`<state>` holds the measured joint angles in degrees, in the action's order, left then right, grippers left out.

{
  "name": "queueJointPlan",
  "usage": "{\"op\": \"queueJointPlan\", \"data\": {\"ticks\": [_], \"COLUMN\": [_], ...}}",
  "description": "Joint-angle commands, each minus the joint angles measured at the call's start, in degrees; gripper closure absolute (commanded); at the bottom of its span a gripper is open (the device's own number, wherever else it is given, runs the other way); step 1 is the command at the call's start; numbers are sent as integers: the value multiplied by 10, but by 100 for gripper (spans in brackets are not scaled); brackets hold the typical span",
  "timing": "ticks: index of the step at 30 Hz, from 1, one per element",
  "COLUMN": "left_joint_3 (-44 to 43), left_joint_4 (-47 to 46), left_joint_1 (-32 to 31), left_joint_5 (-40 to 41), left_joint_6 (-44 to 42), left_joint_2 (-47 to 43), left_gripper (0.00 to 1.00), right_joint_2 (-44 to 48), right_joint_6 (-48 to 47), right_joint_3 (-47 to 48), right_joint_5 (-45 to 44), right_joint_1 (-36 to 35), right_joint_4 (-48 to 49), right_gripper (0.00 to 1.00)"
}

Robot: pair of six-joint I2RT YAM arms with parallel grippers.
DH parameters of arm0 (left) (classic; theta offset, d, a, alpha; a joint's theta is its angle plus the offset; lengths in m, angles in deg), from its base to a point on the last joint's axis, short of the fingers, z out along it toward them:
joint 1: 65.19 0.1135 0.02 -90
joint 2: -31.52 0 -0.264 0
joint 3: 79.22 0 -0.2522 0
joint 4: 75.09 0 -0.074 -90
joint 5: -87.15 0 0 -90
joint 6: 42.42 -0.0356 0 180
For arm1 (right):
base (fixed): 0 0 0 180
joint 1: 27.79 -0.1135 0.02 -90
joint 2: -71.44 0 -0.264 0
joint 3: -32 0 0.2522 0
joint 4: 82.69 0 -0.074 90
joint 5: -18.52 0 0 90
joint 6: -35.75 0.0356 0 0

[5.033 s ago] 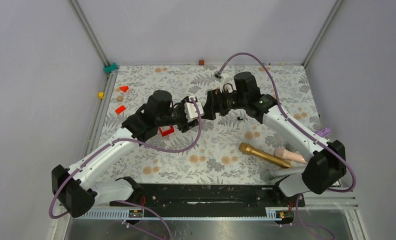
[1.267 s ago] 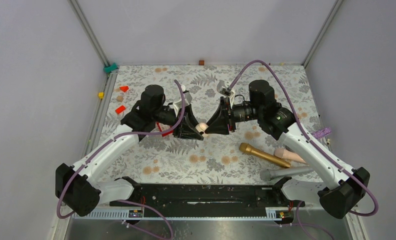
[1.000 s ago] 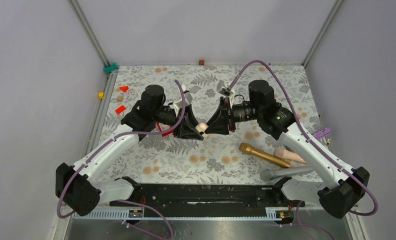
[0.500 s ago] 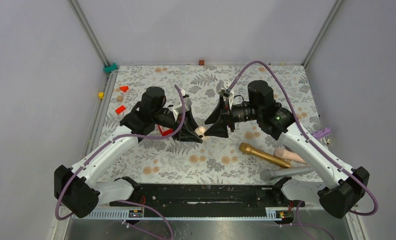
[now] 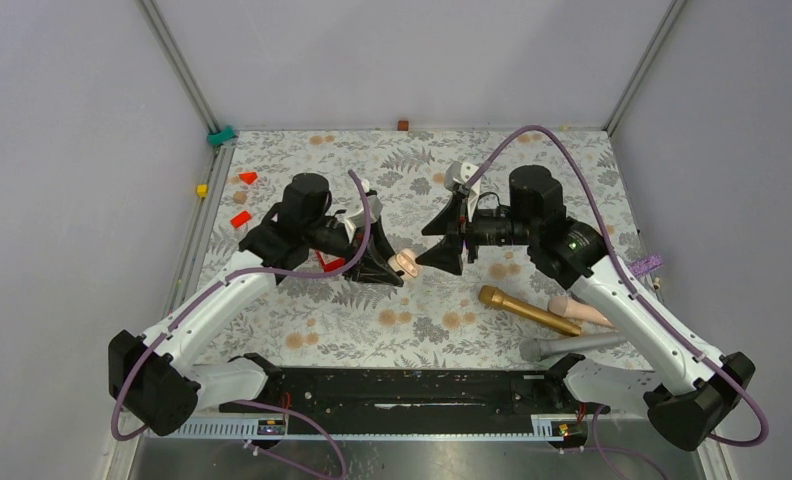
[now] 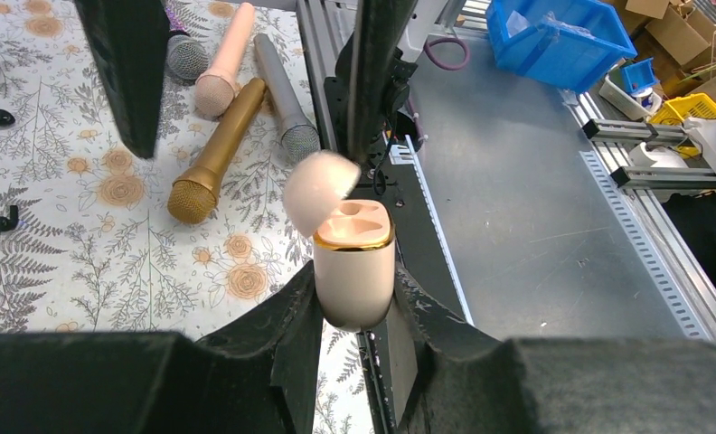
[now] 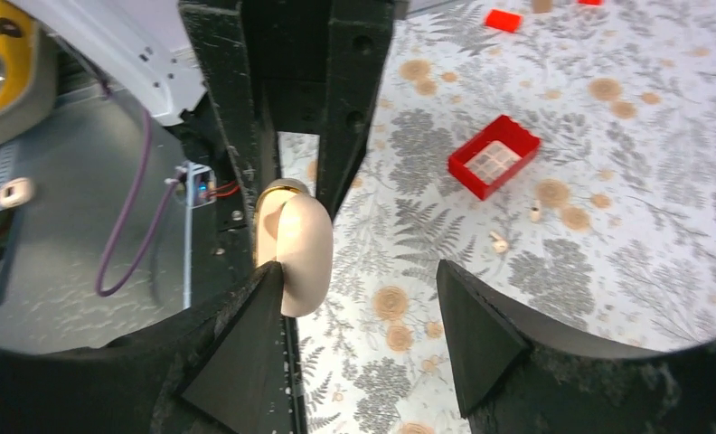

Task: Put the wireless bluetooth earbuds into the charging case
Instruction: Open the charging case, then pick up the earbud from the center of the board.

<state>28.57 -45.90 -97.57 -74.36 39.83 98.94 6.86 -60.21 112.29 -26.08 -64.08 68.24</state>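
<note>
2 arms met over the middle of the table [image 5: 422,330], each bent at a raised elbow with its forearm turned inward, so the grippers faced one another. The left gripper [image 5: 384,263] was clamped on the charging case [image 6: 354,280], pinching its lower body from both sides. The case's long axis ran in line with those fingers. Its gold-rimmed mouth faced up. The lid [image 6: 316,185] stood hinged open to 1 side.

The right gripper [image 7: 359,280] was spread wide and held nothing. 1 of its fingers sat just beside the lid, though contact could not be told.

The left wrist view alone showed the 2 moulded sockets inside the case and 2 black earbuds [image 6: 4,218] lying on the floral surface. It also showed 4 microphones [image 6: 211,158] beyond them. The right wrist view alone showed 2 pale earbuds [image 7: 499,241] near a red box [image 7: 494,155], well apart from the case.
</note>
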Motion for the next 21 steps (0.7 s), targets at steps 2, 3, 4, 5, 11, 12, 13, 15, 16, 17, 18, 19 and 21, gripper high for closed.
{"op": "queueJointPlan", "data": {"ticks": [2,3,4,5,11,12,13,15,16,17,18,19,21], "left_joint_3": [-3,-3,-4,-5,-19,-24,-28,-37,-42,-47,-52,-57,-67], "left_joint_4": [-23,-22,-21,-18,13,26,39,69,86,101,117,134,176], "left_joint_1": [4,5,6,8,39,46,54,74,88,106,122,136,170], "left_joint_5": [-43,-44,-44,-44,-48,-47,-44,-46,-48,-51,-54,-57,-62], "left_joint_6": [-12,-12,-13,-14,-32,-45,-56,-81,-93,-106,-119,-134,-170], "left_joint_2": [-20,-21,-21,-22,-26,-28,-28,-31,-33,-35,-37,-40,-43], "left_gripper": [100,100,100,100,100,100,100,100,100,100,100,100,100], "right_joint_2": [26,29,31,34,28,19,-2,-39,-61,-82,-105,-126,-177], "right_joint_6": [-41,-43,-45,-45,-38,-35,-28,-18,-15,-12,-7,1,17], "right_joint_3": [25,27,28,29,81,97,116,153,170,185,198,207,231], "right_joint_5": [-108,-121,-132,-142,-176,-192,-210,-240,-247,-251,-251,-252,-244], "right_joint_1": [0,0,1,0,0,0,0,0,0,1,1,1,1], "right_joint_4": [-19,-18,-20,-20,-52,-62,-78,-99,-111,-120,-124,-125,-125], "right_gripper": [28,28,27,26,19,17,16,16,16,16,16,16,16]}}
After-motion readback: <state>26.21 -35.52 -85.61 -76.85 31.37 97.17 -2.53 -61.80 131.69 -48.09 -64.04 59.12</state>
